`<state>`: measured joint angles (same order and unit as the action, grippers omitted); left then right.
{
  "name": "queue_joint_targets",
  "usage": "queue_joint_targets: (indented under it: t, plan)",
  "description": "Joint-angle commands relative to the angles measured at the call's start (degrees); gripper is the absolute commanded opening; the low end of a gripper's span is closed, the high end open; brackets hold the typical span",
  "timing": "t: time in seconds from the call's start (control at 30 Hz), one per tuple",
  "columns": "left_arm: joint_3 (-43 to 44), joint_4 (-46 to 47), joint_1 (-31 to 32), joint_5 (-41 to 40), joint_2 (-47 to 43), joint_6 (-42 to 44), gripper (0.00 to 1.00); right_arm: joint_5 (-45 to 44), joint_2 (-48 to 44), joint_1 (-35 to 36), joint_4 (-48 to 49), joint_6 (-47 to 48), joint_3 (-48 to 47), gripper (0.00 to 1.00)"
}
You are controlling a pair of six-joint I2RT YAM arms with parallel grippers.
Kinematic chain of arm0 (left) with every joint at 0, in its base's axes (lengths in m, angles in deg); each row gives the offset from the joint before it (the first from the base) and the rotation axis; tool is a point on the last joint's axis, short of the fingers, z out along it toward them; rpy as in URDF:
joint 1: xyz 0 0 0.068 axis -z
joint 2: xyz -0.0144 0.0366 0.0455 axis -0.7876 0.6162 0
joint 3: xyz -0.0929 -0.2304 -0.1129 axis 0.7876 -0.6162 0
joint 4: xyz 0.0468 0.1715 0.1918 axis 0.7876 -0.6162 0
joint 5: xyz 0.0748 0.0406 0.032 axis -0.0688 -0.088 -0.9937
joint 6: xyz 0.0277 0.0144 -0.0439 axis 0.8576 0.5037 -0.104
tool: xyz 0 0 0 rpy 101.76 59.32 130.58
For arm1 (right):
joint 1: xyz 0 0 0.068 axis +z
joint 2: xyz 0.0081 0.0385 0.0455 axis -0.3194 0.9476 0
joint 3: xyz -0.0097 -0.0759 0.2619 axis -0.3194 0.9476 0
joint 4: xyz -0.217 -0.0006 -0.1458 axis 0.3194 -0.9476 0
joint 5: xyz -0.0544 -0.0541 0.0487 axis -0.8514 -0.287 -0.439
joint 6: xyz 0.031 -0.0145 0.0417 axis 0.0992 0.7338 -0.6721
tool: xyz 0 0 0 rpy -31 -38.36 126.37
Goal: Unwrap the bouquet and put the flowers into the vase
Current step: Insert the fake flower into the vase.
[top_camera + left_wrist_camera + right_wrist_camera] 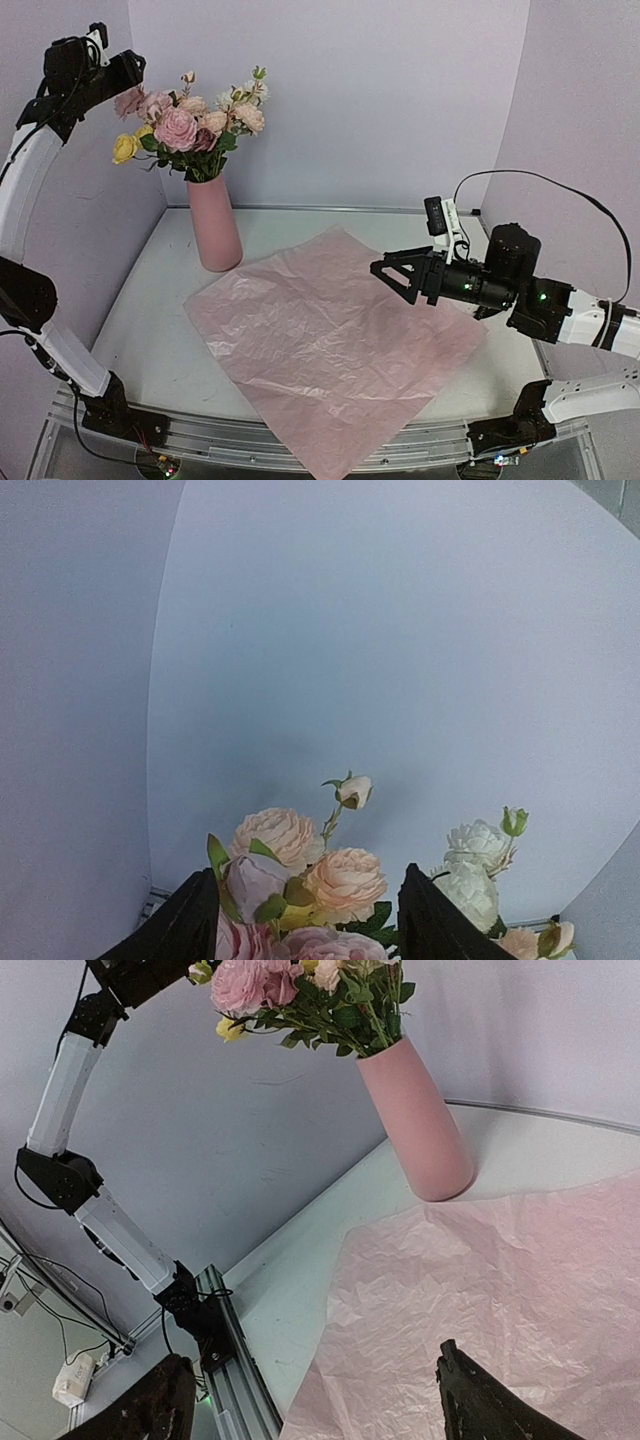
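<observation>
Plainly the flowers [190,125] stand in the pink vase [214,228] at the back left of the bench [150,300], stems down inside it and running near upright, blooms fanned out above the rim; the crinkled pink paper sheet [330,350] lies spread flat in front of and to the right of the vase, one edge just beside its foot; so by my reading the placing is all but done. What the next move turns on is my left claw [128,72]: it sits high at the bloom heads, on their upper left side, and in the left wrist view its jaws stand apart with pink and peach blooms showing between them, nothing pinched that I can see; I'd call it open about the heads, not gripping. The clean way out, I judge, is up and to the left, along the stems' axis, since a sideways pull could snag a bloom and tip the tall vase. My right claw [395,272] is well apart, low over the paper's right part, jaws wide and empty, pointing left toward the vase; the left arm is far the nearer.
</observation>
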<state>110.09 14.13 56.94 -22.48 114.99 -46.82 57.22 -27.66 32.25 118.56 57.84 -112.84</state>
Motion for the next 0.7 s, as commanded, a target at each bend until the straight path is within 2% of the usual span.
queue_joint_targets:
  t: [0.0,0.37,0.67]
  plan:
    - [0.2,3.1,0.0,1.7,0.8,-0.2,0.61,0.3,-1.6,0.0,3.6,-0.6,0.4,0.84]
    - [-11.3,3.6,0.1,9.7,0.5,-3.3,0.57,0.1,-1.5,0.0,3.5,-0.5,0.5,0.84]
    - [-9.3,3.8,0.0,5.6,-3.0,-0.5,0.60,-0.9,-1.4,0.0,3.5,-1.0,0.5,0.84]
